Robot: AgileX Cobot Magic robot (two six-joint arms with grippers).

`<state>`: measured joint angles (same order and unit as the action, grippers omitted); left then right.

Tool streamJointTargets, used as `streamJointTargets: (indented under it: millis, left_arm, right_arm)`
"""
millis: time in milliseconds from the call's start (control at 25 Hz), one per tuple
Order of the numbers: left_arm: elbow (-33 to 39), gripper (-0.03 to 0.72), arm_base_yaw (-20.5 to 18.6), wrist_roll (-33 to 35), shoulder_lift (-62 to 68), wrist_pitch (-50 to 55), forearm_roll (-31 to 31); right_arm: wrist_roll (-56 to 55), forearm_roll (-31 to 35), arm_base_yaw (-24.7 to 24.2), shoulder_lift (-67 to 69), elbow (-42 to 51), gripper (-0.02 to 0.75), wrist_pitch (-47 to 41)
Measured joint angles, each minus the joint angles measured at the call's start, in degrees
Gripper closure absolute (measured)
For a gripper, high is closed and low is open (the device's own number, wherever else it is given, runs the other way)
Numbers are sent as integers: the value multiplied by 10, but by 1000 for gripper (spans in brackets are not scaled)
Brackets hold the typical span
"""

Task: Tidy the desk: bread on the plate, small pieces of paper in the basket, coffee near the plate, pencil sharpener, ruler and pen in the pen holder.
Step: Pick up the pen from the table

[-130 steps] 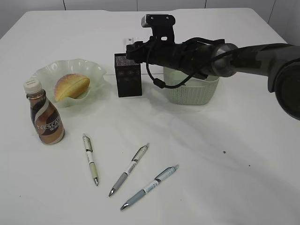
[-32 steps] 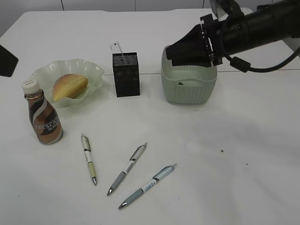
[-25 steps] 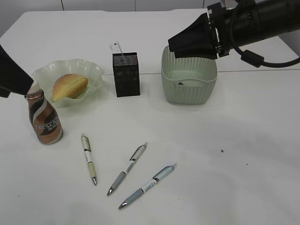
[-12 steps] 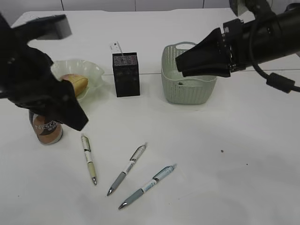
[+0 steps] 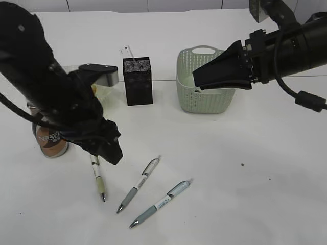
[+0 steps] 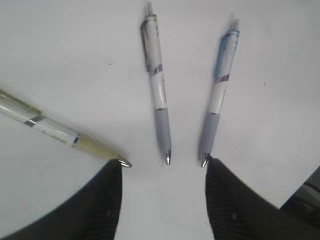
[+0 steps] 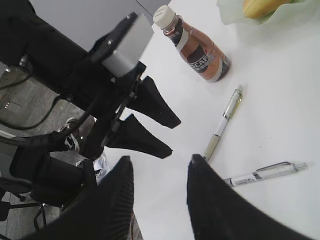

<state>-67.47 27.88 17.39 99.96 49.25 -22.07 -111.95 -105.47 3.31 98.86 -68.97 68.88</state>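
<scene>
L arm has swung in from the left edge of the exterior view within the last sec; the left gripper [image 5: 108, 148] now hangs low centre-left, right above the cream pen [image 5: 98, 176]. L wrist view: jaws spread, nothing between them, all three pens below – cream pen's tip by the left finger, grey pen [image 6: 156, 85] in the middle, blue pen [image 6: 218, 90] by the right finger. Looks like a pen pick is starting; which pen it goes for, can't tell yet.

R arm is holding still at the basket [image 5: 204, 97], upper right; right gripper [image 5: 200, 80] sits just in front of the basket rim, jaws apart, empty per R wrist view.

Rest of task, judged from the layout: bread [image 7: 262, 6] already on the plate [image 7: 235, 15], mostly hidden behind the L arm in the exterior view. Coffee [image 5: 48, 143] stands centre-left, near the plate, so prob. done. Pen holder [image 5: 137, 80] upper centre w/ the ruler [image 5: 125, 52] sticking out of its top. Sharpener not visible. Pens all on the desk [image 5: 245, 194], lower centre – that's what's left.
</scene>
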Motion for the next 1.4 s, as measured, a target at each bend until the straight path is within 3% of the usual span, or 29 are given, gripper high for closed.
streamJointTargets:
  millis: [280,520,640,880,1400]
  left_arm:
    - [-55,302,46,1,68,-5,20]
    - [-116,307,52,-24,116,22,38]
    - [-137,307,52,-39,133,42,48]
    - [-146,307,52,-82,160,64,86]
    - [-148,323,97,-99,214,45,92]
  right_arm:
    - [-4,0,0,0,0,472,-1]
    - [3,0,-5,0,0,473,-1]
    - [18,0,-30,0,0,473,-1]
    - [34,0,-65,0,0,473,-2]
    - [73,0,-66,0,0,473,-2]
